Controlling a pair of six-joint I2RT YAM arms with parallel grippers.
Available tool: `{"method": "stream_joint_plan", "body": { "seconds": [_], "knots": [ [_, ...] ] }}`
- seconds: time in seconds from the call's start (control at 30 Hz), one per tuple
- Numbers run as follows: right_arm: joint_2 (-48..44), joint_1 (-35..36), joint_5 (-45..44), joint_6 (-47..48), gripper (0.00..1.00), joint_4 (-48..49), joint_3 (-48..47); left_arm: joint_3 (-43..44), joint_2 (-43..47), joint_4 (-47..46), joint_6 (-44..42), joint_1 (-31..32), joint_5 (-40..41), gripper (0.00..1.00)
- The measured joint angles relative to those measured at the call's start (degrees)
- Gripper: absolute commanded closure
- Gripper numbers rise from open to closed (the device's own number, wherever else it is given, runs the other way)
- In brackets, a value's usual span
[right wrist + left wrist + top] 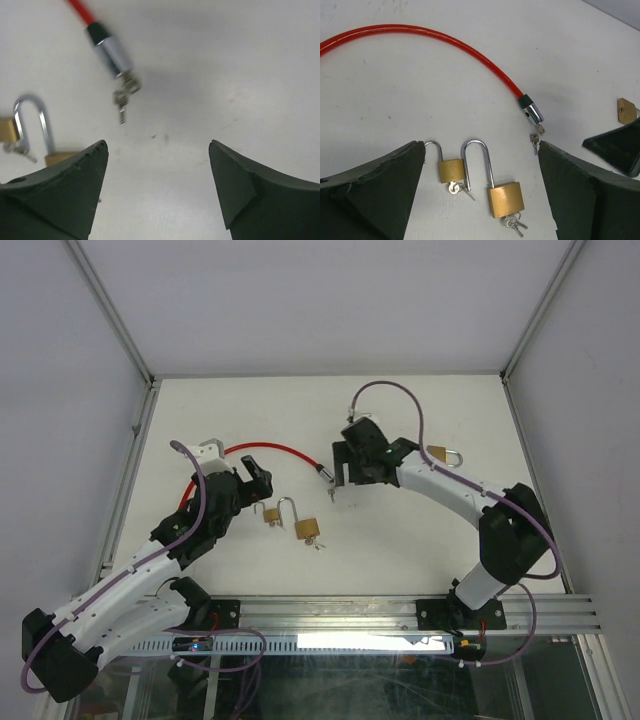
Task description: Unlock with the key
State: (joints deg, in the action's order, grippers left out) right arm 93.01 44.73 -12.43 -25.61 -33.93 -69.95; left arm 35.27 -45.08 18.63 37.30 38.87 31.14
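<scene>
Two brass padlocks lie between my arms, a small one (pixel 451 171) and a larger one (pixel 506 199) with a long shackle, one leg of which is out of the body. A key with a ring sticks in the bottom of each. A red cable lock (pixel 445 40) curves across the table to its chrome end (pixel 114 55), where a small key (pixel 125 97) sits in the barrel. My left gripper (pixel 481 145) is open above the two padlocks, holding nothing. My right gripper (pixel 157 142) is open and empty, just short of the cable's key and not touching it.
A third brass padlock (pixel 440 453) lies behind the right arm, toward the back right. The cable's other end runs under the left arm (pixel 190 490). White walls and aluminium rails (pixel 130 470) border the table.
</scene>
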Motion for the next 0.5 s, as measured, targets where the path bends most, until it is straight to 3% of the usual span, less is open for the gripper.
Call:
{"method": "stream_joint_plan", "body": {
  "seconds": [0.27, 0.5],
  "knots": [
    [-0.8, -23.4, -0.8, 3.4, 0.14, 0.9, 0.5, 0.3, -3.6, 0.1, 1.5, 0.0, -2.8, 0.01],
    [7.5, -35.5, 1.2, 6.0, 0.14, 4.9, -1.8, 1.3, -5.8, 2.0, 2.5, 0.0, -4.3, 0.01]
  ]
}}
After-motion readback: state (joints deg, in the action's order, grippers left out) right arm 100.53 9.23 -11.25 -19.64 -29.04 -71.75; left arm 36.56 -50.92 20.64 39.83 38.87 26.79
